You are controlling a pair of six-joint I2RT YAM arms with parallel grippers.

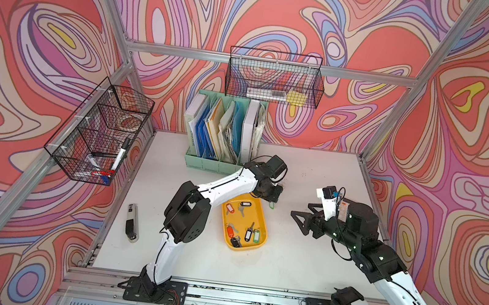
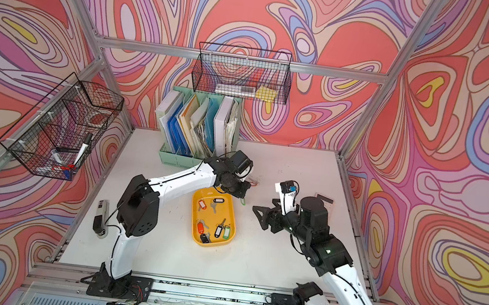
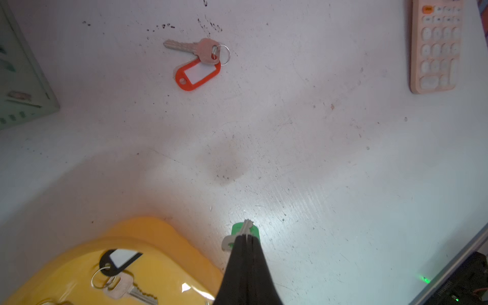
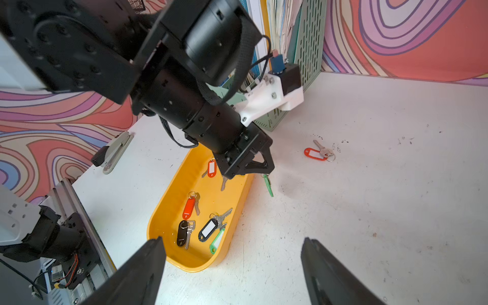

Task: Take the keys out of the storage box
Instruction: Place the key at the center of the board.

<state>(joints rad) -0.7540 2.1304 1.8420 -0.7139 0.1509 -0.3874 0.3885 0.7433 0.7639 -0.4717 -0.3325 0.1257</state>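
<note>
Right gripper point(image 4: 232, 239), jaws spread and empty, hovers beside the shallow yellow plastic storage box point(image 4: 195, 265), probably to stay clear of the working arm. Six silver tagged keys point(image 4: 208, 228) lie inside the box. Left gripper point(image 4: 265, 174), jaws pressed together, pinches a silver key with a green oval plastic tag point(image 4: 268, 184) just outside the box's far rim, positioned for release. Beyond the box, a red-tagged silver key point(image 4: 318, 153) rests on the white table point(image 4: 369, 211).

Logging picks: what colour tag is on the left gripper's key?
Green; the tag shows best in the right wrist view.
</note>
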